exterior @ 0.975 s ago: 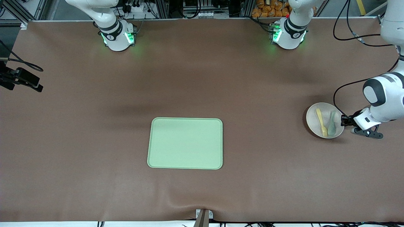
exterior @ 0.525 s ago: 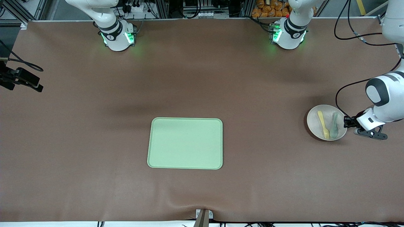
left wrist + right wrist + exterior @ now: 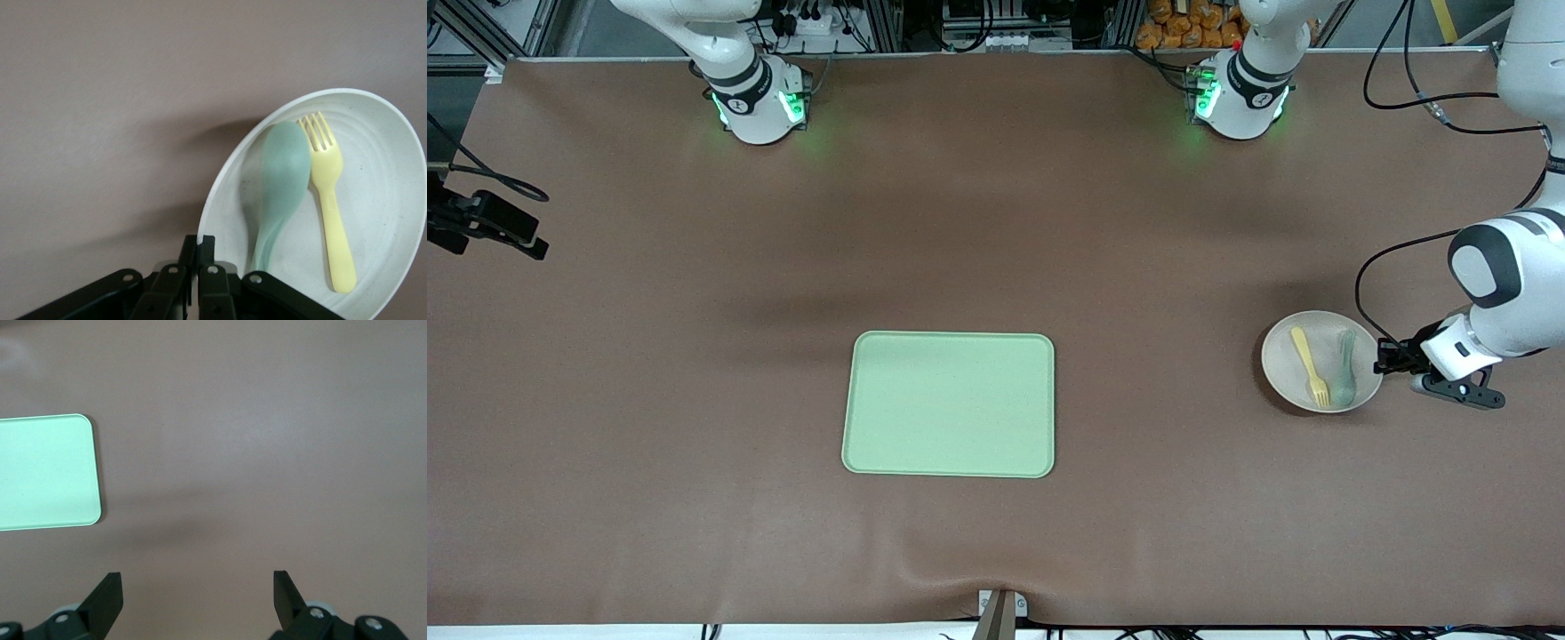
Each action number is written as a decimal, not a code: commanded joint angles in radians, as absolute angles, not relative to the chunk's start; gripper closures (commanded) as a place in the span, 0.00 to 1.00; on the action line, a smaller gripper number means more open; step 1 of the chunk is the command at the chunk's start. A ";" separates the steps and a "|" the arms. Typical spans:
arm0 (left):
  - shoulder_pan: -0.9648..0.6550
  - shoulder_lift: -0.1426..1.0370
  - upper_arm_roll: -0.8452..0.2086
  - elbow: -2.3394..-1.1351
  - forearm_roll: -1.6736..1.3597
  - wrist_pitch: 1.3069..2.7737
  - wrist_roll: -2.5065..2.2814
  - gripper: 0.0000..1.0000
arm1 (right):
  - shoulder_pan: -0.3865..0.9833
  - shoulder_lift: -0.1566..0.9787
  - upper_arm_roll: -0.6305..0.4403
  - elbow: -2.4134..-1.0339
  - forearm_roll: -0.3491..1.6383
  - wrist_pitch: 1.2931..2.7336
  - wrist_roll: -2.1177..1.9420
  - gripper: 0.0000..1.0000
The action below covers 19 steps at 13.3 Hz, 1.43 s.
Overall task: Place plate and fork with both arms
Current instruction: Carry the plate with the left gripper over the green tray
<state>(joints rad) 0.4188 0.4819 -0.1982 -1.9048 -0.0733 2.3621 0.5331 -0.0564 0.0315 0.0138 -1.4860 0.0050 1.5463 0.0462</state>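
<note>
Left gripper (image 3: pixel 1382 357) clamped on the rim of the plate (image 3: pixel 1280 369), lifted over the table (image 3: pixel 694 356) toward its middle, fork (image 3: pixel 1306 365) and spoon (image 3: pixel 1344 366) lying inside; right gripper (image 3: pixel 198 592) spread open, waiting above bare table near the tray (image 3: pixel 950 404).

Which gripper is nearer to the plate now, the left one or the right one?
Left. The left gripper is shut on the rim of the plate, which carries a fork and a spoon. The right gripper hangs open over bare table beside the green tray.
</note>
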 commanded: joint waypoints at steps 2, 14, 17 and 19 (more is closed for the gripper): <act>0.411 0.486 -0.221 -1.820 -0.205 2.255 0.519 1.00 | -0.060 0.028 0.012 -1.480 0.018 1.543 0.043 0.00; 0.065 0.584 -0.233 -1.569 -0.236 2.123 -0.007 1.00 | -0.058 0.029 0.012 -1.479 0.017 1.577 0.035 0.00; -0.027 0.623 -0.232 -1.516 -0.290 2.123 -0.119 1.00 | -0.063 0.029 0.012 -1.479 0.017 1.571 0.035 0.00; -0.089 0.676 -0.232 -1.429 -0.291 2.125 -0.204 1.00 | -0.071 0.031 0.012 -1.479 0.018 1.577 0.034 0.00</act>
